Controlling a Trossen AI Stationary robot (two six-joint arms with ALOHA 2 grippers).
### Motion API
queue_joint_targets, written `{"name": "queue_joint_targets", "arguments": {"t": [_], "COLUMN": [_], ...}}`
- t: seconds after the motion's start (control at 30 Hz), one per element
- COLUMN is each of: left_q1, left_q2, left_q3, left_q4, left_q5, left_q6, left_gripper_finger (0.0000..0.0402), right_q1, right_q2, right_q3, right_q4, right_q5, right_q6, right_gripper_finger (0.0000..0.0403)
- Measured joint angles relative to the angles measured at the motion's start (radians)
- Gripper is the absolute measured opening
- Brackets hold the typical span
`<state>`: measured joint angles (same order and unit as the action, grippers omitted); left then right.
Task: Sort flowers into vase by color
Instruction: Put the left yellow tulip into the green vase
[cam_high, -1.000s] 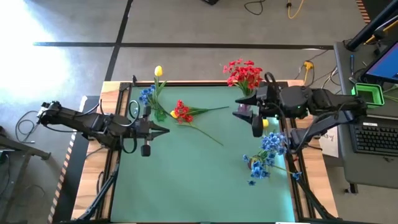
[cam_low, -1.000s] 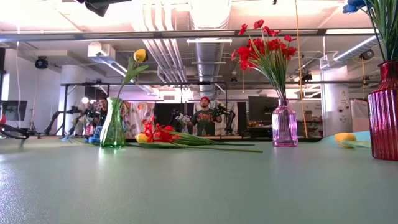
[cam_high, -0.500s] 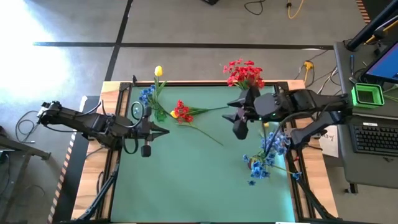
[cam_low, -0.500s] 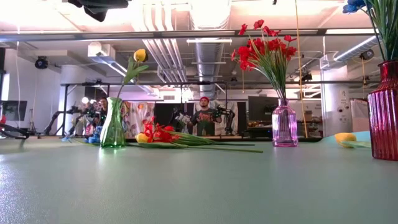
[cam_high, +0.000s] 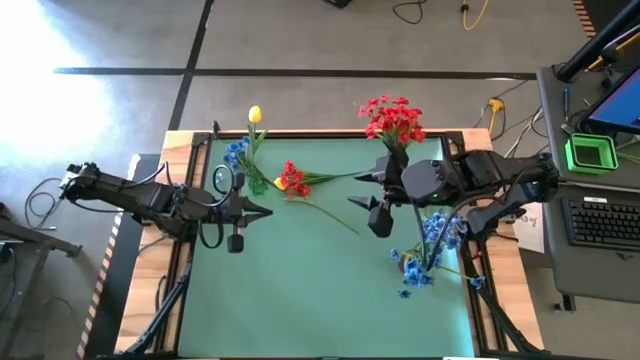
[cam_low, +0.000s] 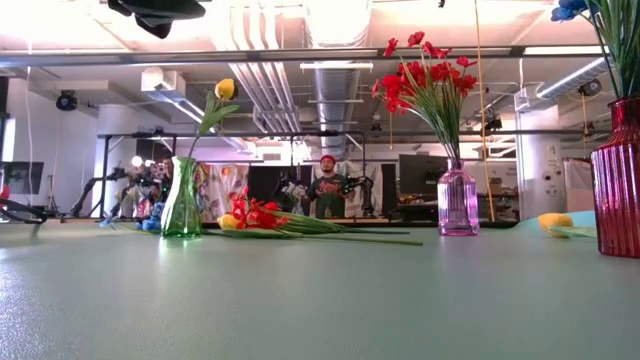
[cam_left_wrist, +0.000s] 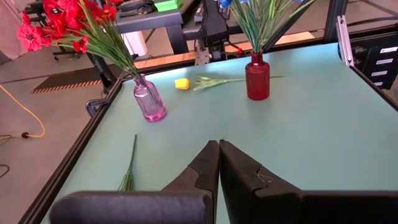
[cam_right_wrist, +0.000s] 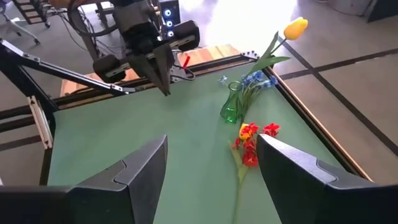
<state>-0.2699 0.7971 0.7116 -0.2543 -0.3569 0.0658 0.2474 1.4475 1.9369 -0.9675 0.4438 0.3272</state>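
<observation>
My right gripper (cam_high: 361, 189) hangs open and empty above the middle of the green mat, its fingers pointing at loose flowers (cam_right_wrist: 249, 144) with red and yellow heads that lie flat on the mat beside a green vase (cam_right_wrist: 230, 109). That vase holds a yellow tulip (cam_right_wrist: 296, 28). A purple vase (cam_left_wrist: 150, 99) holds red flowers (cam_high: 390, 118). A red vase (cam_left_wrist: 257, 77) holds blue ones. My left gripper (cam_left_wrist: 219, 145) is shut and empty, hovering at the mat's left side.
A yellow tulip (cam_left_wrist: 181, 83) lies on the mat between the purple and red vases. Loose blue flowers (cam_high: 414, 270) lie beside the green vase. A bare green stem (cam_left_wrist: 129, 169) lies ahead of my left gripper. The mat's near half is open room.
My right gripper has moved from beside the purple vase toward the table's left edge, out over the middle of the mat, staying open and empty. The flowers and vases have not moved.
</observation>
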Motion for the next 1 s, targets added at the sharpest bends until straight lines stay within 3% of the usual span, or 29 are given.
{"name": "queue_joint_targets", "arguments": {"t": [0.6, 1.0], "left_q1": [0.000, 0.000], "left_q2": [0.000, 0.000], "left_q3": [0.000, 0.000], "left_q4": [0.008, 0.008], "left_q5": [0.000, 0.000], "left_q6": [-0.003, -0.003], "left_gripper_finger": [0.0000, 0.0000], "right_q1": [-0.001, -0.003], "right_q2": [0.051, 0.059], "right_q3": [-0.036, -0.069], "right_q4": [0.007, 0.016], "right_q5": [-0.051, -0.011], "right_q6": [0.017, -0.058], "right_gripper_finger": [0.0237, 0.0237]}}
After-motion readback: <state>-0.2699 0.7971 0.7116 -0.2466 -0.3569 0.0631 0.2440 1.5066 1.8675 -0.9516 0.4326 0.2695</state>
